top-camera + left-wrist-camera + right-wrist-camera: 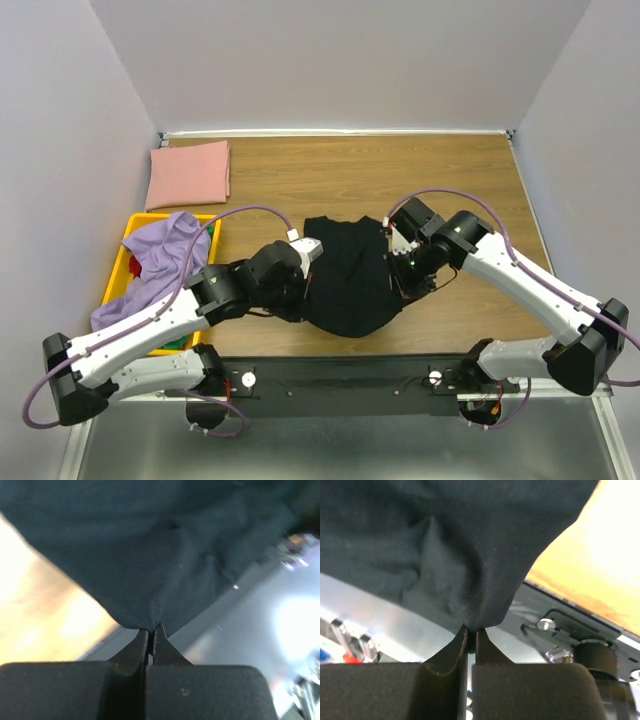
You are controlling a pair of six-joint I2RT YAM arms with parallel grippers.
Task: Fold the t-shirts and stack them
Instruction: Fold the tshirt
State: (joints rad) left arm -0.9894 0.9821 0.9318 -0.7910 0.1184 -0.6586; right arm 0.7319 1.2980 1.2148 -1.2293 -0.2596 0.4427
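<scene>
- Table (300, 180): wood top, walled on the left, far and right sides. Bare wood shows along the far centre, the far right and the whole right flank; that is the open room.
- Black t-shirt (350, 275): mid-table, nearer the front, bunched between the two arms. Its top edge is roughly straight. Its bottom edge bulges in a curve toward the near table edge and stops just short of the dark rail. Can't tell from above how much of it is off the wood.
- Yellow crate (135, 228): hard against the left wall, near side of the table.
- Lavender t-shirt (165, 250): heaped loose in the crate, spilling over its front-left rim, partly under the left arm.
- Pink t-shirt (190, 172): folded flat into a rectangle in the far-left corner, edges square to the walls, well apart from the black one.
- Left gripper (151, 629): fingers pressed together on a pinched point of the black t-shirt's left edge, cloth fanning out above the tips.
- Right gripper (470, 630): same on the right edge, fingers clamped on a puckered fold, wood and metal rail visible past it.
</scene>
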